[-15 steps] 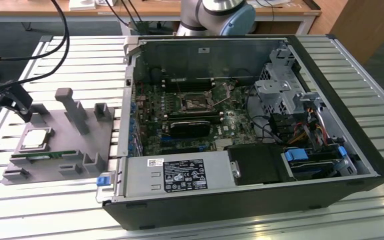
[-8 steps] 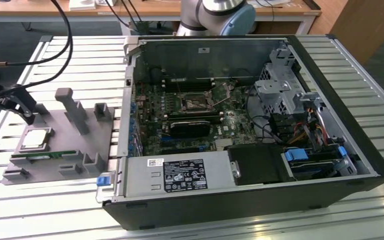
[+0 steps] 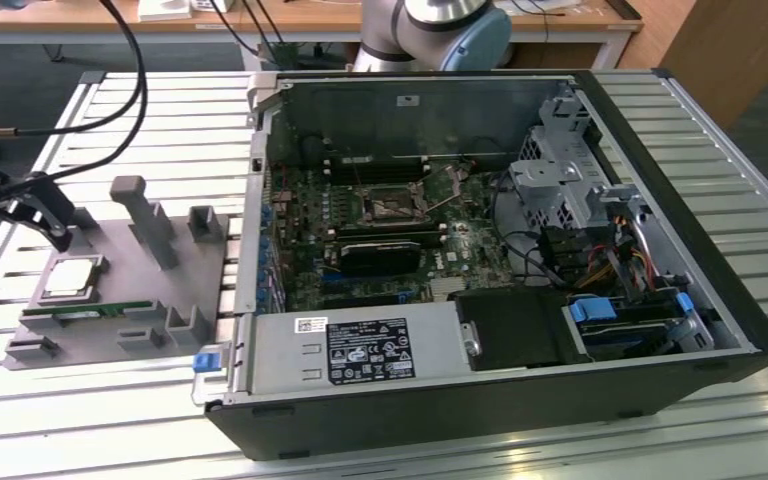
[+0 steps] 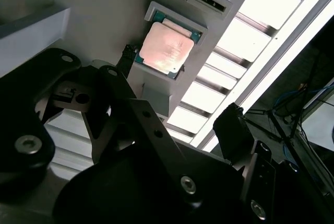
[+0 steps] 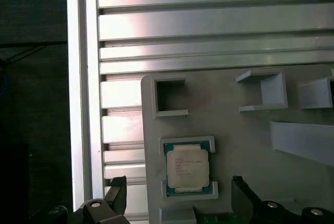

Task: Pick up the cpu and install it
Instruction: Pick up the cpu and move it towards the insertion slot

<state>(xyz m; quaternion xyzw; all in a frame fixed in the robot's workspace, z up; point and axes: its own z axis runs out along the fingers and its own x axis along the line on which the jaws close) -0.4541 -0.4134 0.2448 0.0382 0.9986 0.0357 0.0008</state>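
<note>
One cpu seated in tray pocket; fingers spread, seemingly just above.

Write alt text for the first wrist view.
A silver square cpu lies flat in a framed pocket of a grey plastic tray, with the open hand poised above it, a black finger to each side. The tray rests on a slatted metal table.

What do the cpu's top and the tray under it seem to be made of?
On the cpu, the top looks like silver metal, smooth, with a soft sheen. The tray seems matte grey plastic: dull, uniform surface, moulded posts.
</note>
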